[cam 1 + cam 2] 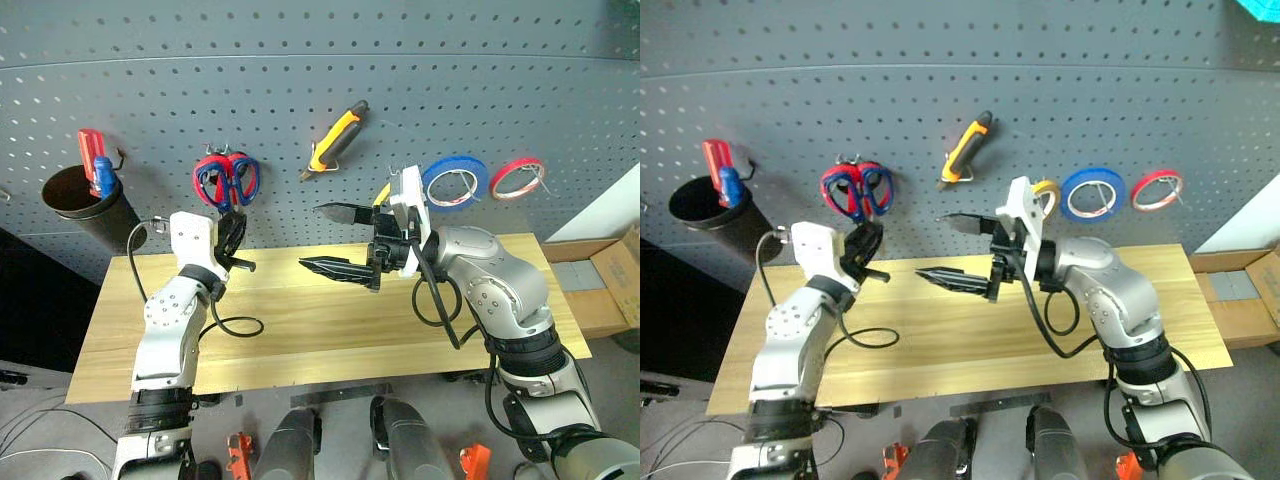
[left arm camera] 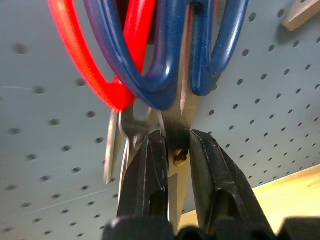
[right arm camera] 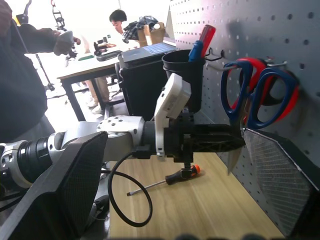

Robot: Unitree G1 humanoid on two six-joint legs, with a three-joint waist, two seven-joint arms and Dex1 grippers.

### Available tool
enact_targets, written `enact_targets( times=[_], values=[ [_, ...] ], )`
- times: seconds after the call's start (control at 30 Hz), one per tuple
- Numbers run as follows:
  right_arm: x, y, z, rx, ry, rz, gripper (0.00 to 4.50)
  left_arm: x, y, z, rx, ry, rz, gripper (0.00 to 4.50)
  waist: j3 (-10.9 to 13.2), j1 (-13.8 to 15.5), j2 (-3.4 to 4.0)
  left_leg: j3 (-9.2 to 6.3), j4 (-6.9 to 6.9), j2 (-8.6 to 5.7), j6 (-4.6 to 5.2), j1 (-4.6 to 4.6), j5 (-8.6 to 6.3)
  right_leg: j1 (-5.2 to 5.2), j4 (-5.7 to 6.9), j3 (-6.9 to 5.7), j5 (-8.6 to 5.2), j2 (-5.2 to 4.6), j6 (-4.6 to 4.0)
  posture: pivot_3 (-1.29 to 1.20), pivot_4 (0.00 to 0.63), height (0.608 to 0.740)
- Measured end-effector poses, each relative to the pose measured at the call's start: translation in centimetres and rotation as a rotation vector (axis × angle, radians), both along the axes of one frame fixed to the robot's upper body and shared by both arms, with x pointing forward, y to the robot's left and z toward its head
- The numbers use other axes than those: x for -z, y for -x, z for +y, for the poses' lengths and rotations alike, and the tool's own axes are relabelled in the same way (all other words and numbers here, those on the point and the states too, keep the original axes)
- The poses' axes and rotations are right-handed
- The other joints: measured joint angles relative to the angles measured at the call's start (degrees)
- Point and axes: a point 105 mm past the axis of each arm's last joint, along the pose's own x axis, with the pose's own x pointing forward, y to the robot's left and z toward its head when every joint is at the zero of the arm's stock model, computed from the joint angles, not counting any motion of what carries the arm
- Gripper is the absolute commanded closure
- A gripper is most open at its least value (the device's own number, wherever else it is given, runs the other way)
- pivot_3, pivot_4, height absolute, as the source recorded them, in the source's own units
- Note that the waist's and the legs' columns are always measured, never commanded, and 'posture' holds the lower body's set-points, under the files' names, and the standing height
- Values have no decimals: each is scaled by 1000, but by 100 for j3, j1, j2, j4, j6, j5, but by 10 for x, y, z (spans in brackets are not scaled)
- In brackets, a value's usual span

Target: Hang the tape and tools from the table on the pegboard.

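With my left gripper [image 2: 177, 150] clamped on the blades, the blue scissors [image 1: 228, 180] hung at the pegboard [image 1: 320, 90] hook, left of centre; releasing before the handles seated could drop them.

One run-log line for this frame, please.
left pincer: shut on blue scissors blades, handles on pegboard hook | right pincer: open, idle | screwdriver: on table

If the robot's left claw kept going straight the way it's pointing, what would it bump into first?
The left claw is shut on the blue scissors' blades and points at the pegboard. Straight on, it would likely press the scissors against that board, though the depth is hard to judge.
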Motion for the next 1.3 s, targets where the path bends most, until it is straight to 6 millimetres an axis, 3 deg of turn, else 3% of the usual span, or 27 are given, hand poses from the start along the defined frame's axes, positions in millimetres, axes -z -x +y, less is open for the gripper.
enact_targets(
  times=[0.13,0.3,0.5,0.63,0.8,1.0,1.17,1.3],
  values=[
    [2,1,0,3,-2,6,0,12,3,2,26,63,65,1850,0,-6,0,22,2,0,1,-6,0,-14,-2,12,13,-1,1,11,220,740],
    [2,3,1,-2,-14,16,0,23,19,27,-83,92,101,191,-1,-6,-1,68,9,-1,5,-1,0,-21,-12,32,45,-8,15,35,229,740],
    [11,-5,3,68,-52,48,0,64,69,65,-178,169,292,191,-8,17,-12,56,2,22,-5,3,6,-27,3,6,51,0,8,55,236,740],
    [22,-9,2,99,-25,47,0,72,86,93,-253,155,372,191,-8,80,-12,22,1,22,-15,4,27,-15,3,-30,66,-1,-17,59,236,740],
    [39,-7,7,97,32,50,0,82,79,123,-366,79,470,191,-9,134,-10,-27,-2,23,-32,12,64,9,-2,-85,90,-1,-49,55,235,740],
    [56,-4,16,99,135,4,0,83,45,105,-307,57,546,191,-10,164,-11,-46,-8,25,-50,25,82,21,8,-101,95,0,-57,44,241,740],
    [72,2,21,89,181,17,0,93,29,122,-386,21,672,191,-16,91,-17,-37,-13,19,-64,15,87,7,-6,-94,95,-3,-57,42,244,740],
    [72,3,23,86,181,16,0,115,29,126,-409,38,787,191,-16,45,-19,-37,-19,22,-60,2,73,-13,-11,-100,92,-3,-59,30,247,740]
  ],
)
